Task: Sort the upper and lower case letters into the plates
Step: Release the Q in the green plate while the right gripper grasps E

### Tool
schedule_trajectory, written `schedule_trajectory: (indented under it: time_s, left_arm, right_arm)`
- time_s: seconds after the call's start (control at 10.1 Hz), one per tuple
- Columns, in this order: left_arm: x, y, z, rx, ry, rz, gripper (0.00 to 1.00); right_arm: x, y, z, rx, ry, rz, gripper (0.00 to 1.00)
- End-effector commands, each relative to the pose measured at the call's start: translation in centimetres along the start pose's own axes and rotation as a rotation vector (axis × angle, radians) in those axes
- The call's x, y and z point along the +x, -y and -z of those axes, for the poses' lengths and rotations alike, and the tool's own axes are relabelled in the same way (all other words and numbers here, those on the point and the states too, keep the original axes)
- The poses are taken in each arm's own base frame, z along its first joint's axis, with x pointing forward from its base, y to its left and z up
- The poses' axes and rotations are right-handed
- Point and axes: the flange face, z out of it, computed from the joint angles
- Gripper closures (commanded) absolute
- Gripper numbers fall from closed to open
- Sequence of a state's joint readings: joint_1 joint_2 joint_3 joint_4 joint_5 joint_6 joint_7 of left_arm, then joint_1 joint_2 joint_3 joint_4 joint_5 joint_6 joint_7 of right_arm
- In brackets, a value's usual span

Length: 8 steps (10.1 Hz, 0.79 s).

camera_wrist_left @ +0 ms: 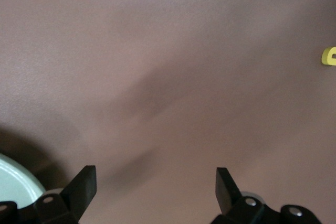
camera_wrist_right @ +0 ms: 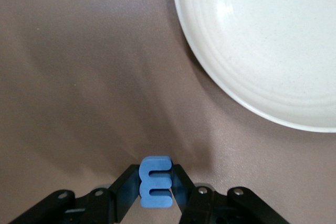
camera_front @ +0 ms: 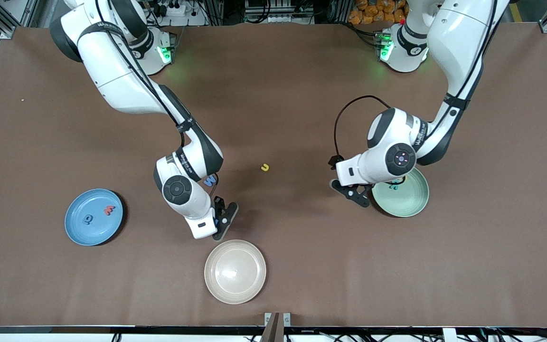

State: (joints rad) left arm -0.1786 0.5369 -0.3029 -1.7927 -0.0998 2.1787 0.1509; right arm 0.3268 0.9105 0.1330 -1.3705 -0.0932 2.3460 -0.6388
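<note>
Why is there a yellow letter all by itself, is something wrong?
Nothing looks broken or spilled. The yellow letter just lies unsorted on the table, while the right gripper holds a blue letter.

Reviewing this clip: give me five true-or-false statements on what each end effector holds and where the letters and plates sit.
1. The right end effector grips a small blue letter m. True.
2. The left end effector holds the tiny yellow letter. False: it is open and holds nothing; that letter lies on the brown table.
3. The round bright blue plate holds a red letter and a blue letter. True.
4. The round cream-beige plate holds two letters. False: it holds none.
5. The round pale mint green plate lies toward the left arm's end. True.
</note>
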Motion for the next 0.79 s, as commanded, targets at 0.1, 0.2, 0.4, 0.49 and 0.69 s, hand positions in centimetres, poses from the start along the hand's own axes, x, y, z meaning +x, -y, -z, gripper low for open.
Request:
schedule_trajectory:
  time_s: [0.1, 0.2, 0.4, 0.49, 0.69]
  left_arm:
    - [1.1, -0.9, 0.1, -0.009, -0.019, 0.07, 0.0]
    - [1.4, -2.9, -0.4, -0.004, -0.02, 0.087, 0.0]
    - [2.3, -5.8, -1.4, -0.003, -0.047, 0.19, 0.0]
    - [3.1, -7.5, -1.1, -0.004, -0.064, 0.225, 0.0]
    - [5.4, -9.9, -1.5, -0.005, -0.09, 0.287, 0.0]
  right_arm:
    - [-2.1, -3.2, 2.1, -0.018, 0.026, -0.046, 1.0]
    - [-3.6, -5.0, 5.2, -0.031, 0.065, -0.098, 1.0]
    - [-8.7, -8.6, 9.5, -0.044, 0.193, -0.322, 1.0]
    - [-12.1, -10.4, 10.2, -0.065, 0.275, -0.458, 1.0]
    - [-16.9, -12.8, 11.4, -0.117, 0.392, -0.648, 1.0]
